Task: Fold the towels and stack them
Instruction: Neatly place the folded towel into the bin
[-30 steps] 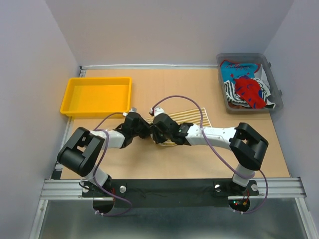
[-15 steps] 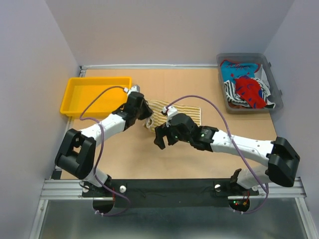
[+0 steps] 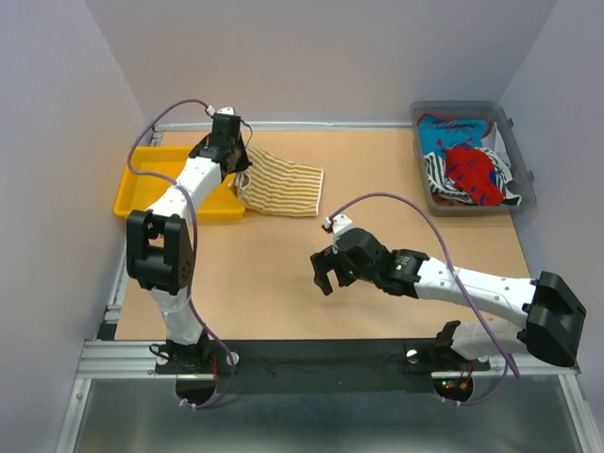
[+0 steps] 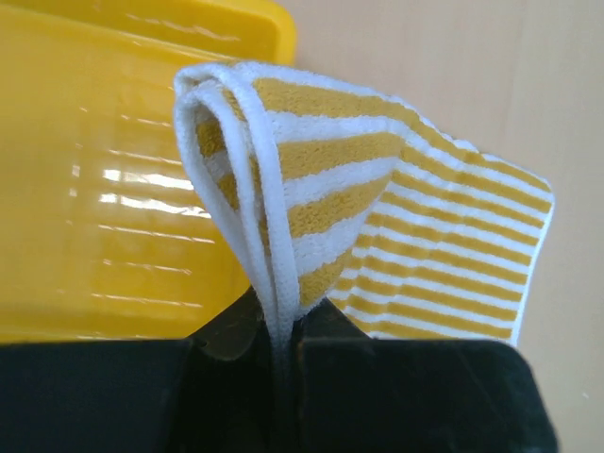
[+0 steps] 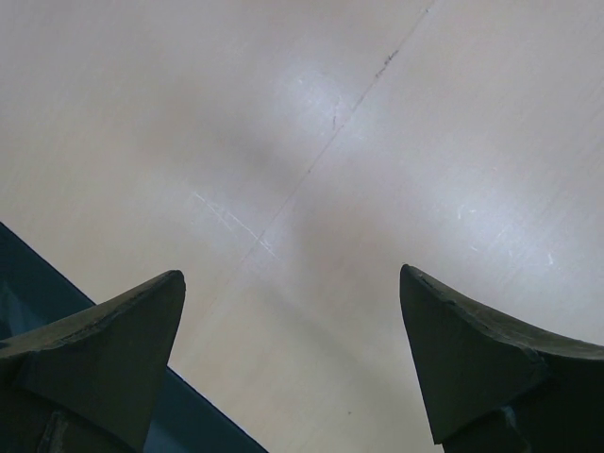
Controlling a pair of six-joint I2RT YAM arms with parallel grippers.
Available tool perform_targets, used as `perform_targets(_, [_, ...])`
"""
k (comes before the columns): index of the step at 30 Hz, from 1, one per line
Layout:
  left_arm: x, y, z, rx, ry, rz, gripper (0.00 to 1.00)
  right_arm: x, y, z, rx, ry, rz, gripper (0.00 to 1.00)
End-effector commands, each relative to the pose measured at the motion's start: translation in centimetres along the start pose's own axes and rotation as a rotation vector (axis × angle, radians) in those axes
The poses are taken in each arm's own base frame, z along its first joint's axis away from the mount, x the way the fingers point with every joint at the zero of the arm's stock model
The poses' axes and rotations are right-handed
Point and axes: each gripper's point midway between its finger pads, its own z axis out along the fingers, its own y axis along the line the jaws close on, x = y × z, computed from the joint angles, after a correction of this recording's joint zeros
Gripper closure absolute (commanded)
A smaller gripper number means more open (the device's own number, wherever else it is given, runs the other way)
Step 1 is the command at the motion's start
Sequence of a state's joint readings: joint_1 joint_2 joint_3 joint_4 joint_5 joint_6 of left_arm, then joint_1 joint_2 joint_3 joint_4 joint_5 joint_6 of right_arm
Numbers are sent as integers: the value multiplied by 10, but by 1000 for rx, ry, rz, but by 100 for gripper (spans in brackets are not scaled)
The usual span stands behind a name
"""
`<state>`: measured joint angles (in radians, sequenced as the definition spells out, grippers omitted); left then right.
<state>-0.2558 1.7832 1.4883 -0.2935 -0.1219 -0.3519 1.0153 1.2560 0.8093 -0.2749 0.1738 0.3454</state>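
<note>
My left gripper (image 3: 238, 166) is shut on the folded edge of the yellow-cream striped towel (image 3: 281, 185), at the right rim of the yellow tray (image 3: 160, 184). The towel hangs from the jaws and trails right onto the table. In the left wrist view the towel (image 4: 377, 217) is pinched between my fingers, half over the tray (image 4: 104, 198). My right gripper (image 3: 326, 274) is open and empty over bare table near the middle; its wrist view shows only tabletop between the fingertips (image 5: 123, 330). More towels, red-blue patterned (image 3: 469, 170) and black-white striped (image 3: 436, 175), lie in the grey bin (image 3: 522, 170).
The yellow tray sits at the back left, the grey bin at the back right. Grey walls close the table on three sides. The table's near edge shows dark blue in the right wrist view (image 5: 57, 283).
My left gripper has carried the striped towel from the table's middle back and left to the tray's rim. My right gripper has let go of the towel and drawn back toward the near right.
</note>
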Motion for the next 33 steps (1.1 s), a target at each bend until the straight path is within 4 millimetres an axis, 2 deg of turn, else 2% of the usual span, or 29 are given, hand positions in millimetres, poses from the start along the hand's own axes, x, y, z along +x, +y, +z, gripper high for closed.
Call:
perform_targets(1, [-36, 42, -13, -146, -18, 145, 100, 2, -8, 0, 40, 23, -50, 0])
perform_targets(2, [-37, 51, -14, -172, -2, 165, 100, 0, -7, 1, 37, 26, -58, 0])
perform_targets(3, [-49, 61, -13, -204, -13, 190, 100, 0, -6, 2, 37, 31, -63, 0])
perform_targets(5, [-58, 80, -11, -271, -11, 216, 100, 0, -5, 7, 34, 52, -86, 0])
perform_targets(14, [-76, 142, 8, -410, 52, 364, 100, 8, 7, 30, -1, 140, -122, 0])
perform_targets(16, [-78, 156, 9, -427, 64, 379, 100, 4, 9, 33, -2, 141, -122, 0])
perform_targets(20, [-84, 174, 13, -460, 72, 447, 100, 3, 13, 40, -8, 160, -132, 0])
perform_targets(23, [-87, 177, 14, -476, 71, 479, 100, 1, 14, 45, -2, 173, -142, 0])
perform_targets(24, [-92, 192, 11, -511, 73, 480, 100, 2, 14, 47, -2, 184, -145, 0])
perform_targets(33, [-101, 225, 11, -626, 81, 506, 100, 3, 12, 52, 17, 207, -160, 0])
